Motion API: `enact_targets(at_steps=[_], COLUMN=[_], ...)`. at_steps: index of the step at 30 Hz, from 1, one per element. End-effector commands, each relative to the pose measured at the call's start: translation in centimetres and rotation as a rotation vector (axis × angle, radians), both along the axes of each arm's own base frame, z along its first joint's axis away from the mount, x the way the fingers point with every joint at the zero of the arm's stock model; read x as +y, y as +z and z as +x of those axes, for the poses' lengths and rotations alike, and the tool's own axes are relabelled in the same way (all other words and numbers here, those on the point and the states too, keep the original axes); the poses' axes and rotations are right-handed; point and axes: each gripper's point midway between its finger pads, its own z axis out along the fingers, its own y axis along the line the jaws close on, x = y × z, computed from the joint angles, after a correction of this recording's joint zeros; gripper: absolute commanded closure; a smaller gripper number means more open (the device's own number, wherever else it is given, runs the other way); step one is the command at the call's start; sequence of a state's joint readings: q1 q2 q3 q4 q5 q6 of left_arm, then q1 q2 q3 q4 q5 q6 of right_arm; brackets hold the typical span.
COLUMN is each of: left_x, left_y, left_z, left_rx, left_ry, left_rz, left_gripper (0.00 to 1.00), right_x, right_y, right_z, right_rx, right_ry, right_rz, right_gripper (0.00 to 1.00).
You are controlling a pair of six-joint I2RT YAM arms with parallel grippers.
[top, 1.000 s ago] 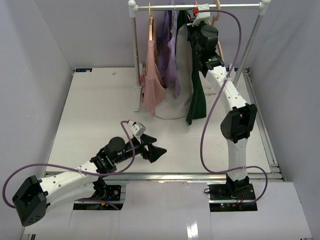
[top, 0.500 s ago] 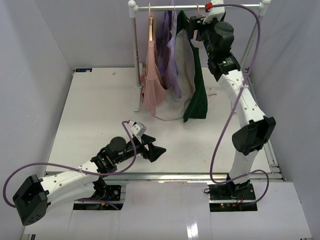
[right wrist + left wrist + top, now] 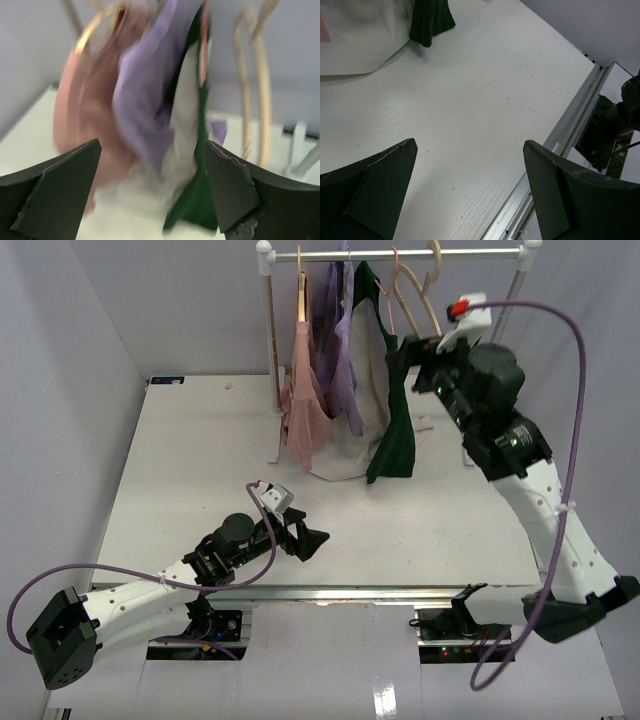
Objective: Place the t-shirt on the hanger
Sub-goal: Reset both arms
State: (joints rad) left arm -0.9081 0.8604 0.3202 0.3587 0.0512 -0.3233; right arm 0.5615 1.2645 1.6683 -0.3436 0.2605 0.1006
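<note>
The t-shirt (image 3: pixel 394 440), cream with dark green sides, hangs from the rail on the thin pale pink hanger (image 3: pixel 393 300); its hem rests on the table. My right gripper (image 3: pixel 410 352) hovers just right of the shirt's upper part, open, with nothing between its fingers. The right wrist view is blurred: t-shirt (image 3: pixel 192 150) and hanger (image 3: pixel 204 45) lie ahead between the open fingers of the right gripper (image 3: pixel 152 145). My left gripper (image 3: pixel 310 538) is low over the table's front, open and empty. In the left wrist view, the left gripper (image 3: pixel 470 145) faces bare table, with the shirt's hem (image 3: pixel 360 45) at the upper left.
On the clothes rack (image 3: pixel 470 252) a dusty-pink garment (image 3: pixel 303 410) and a lilac garment (image 3: pixel 340 370) hang left of the t-shirt. Beige wooden hangers (image 3: pixel 432 270) hang to its right. The table's metal edge rail (image 3: pixel 570 125) runs along the front.
My right gripper has opened and drawn back from the top of the rail, toward the front and to the right. The t-shirt now hangs free. The left arm barely moved.
</note>
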Motion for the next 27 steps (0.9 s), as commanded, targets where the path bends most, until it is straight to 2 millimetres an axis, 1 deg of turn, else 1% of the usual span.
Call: enact_targets(at_steps=[1,3,5,6,7,8,10,11,12,14,16,17,19,23,27], left_x=[0.0,0.0,0.1,0.3,0.5,0.7,1.2,1.4,1.5,1.7,1.9,2.1,2.3,2.3,2.2], left_y=[1.3,1.9,2.7,3.0,3.3,3.6,4.4,4.4,4.5,4.7,4.8,4.7,4.7,4.5,4.5], left_z=[0.2,-0.2,-0.5,-0.6,-0.7,-0.7,-0.6,-0.6,-0.7,-0.9,-0.8,-0.5,-0.2,-0.1,-0.2], left_rx=[-0.035,-0.041,-0.055,-0.064,-0.071,-0.078,-0.091,-0.091,-0.095,-0.104,-0.107,-0.106,-0.107,-0.105,-0.105], left_ry=[0.004,-0.007,-0.020,-0.015,-0.013,-0.005,0.018,0.025,0.026,0.026,0.036,0.056,0.073,0.078,0.073], left_rz=[-0.011,-0.032,-0.056,-0.063,-0.071,-0.077,-0.092,-0.100,-0.109,-0.124,-0.127,-0.120,-0.116,-0.107,-0.108], left_gripper=[0.02,0.02,0.02,0.02,0.02,0.02,0.02,0.02,0.02,0.02,0.02,0.02,0.02,0.02,0.02], right_x=[-0.5,-0.7,-0.5,-0.7,-0.6,-0.5,-0.2,0.2,0.6,1.0,1.1,1.0,0.9,0.5,-0.4], right_y=[-7.7,-10.3,-11.8,-14.5,-15.5,-16.0,-19.6,-20.7,-21.2,-22.1,-21.5,-21.6,-22.4,-21.6,-21.6], right_z=[-5.4,-6.8,-7.7,-8.6,-8.9,-9.3,-10.1,-10.5,-10.8,-11.3,-11.4,-11.4,-11.6,-12.1,-12.2], right_rx=[0.177,0.208,0.207,0.226,0.225,0.218,0.255,0.251,0.241,0.214,0.152,0.130,0.120,0.096,0.086], right_ry=[-0.028,-0.015,0.008,0.025,0.041,0.059,0.093,0.136,0.169,0.212,0.228,0.228,0.234,0.241,0.209], right_rz=[0.004,0.028,0.071,0.069,0.078,0.089,0.066,0.056,0.049,0.054,0.090,0.099,0.099,0.096,0.092], right_gripper=[0.10,0.10,0.10,0.10,0.10,0.10,0.10,0.10,0.10,0.10,0.10,0.10,0.10,0.10,0.10])
